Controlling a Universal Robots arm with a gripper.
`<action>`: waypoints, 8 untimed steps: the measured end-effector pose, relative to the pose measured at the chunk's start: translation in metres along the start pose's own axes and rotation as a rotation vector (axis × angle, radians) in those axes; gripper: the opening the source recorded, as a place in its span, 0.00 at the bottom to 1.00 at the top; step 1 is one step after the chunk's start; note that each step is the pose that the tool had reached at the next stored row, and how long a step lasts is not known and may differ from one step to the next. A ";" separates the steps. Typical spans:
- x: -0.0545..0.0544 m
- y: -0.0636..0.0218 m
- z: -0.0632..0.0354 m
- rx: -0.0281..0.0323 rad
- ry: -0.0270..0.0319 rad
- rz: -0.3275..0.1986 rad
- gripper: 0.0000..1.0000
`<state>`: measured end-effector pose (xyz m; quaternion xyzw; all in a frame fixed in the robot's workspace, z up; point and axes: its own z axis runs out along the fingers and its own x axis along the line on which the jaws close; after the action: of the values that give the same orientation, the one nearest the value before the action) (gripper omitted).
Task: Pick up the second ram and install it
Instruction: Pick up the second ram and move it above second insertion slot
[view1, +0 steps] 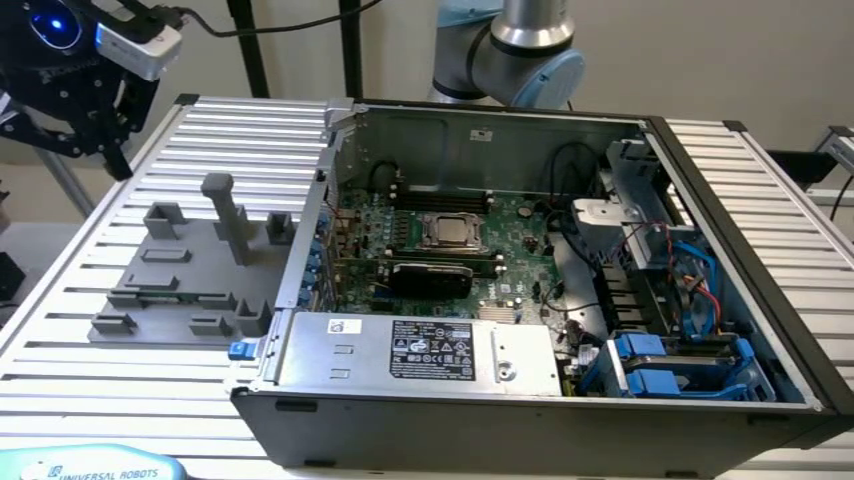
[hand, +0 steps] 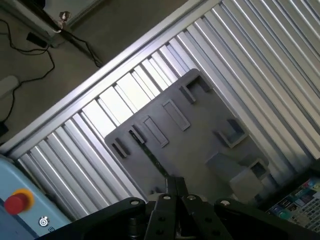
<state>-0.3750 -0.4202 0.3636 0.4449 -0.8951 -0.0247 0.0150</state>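
1. Hand (hand: 176, 186): hovers high over the grey fixture (hand: 190, 135), touching nothing (clenched, holding nothing).
2. Second ram (hand: 150, 154): thin dark strip (seen edge-on) set in the fixture's long slot, below the hand and apart from it.
3. Computer case (view1: 534, 300): open, on the ribbed tabletop (view1: 67, 280), beside the fixture, well apart from the hand.

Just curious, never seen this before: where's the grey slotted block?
In the exterior view, the grey slotted block lies on the ribbed metal table at the view's left, right beside the open computer case.
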 end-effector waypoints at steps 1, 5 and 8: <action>0.000 0.0000 0.0002 0.0002 0.0010 -0.018 0.11; 0.000 -0.0001 0.0011 0.0008 0.0050 -0.090 0.11; 0.000 -0.0001 0.0019 0.0013 0.0082 -0.146 0.11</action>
<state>-0.3749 -0.4202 0.3616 0.5090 -0.8603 -0.0233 0.0165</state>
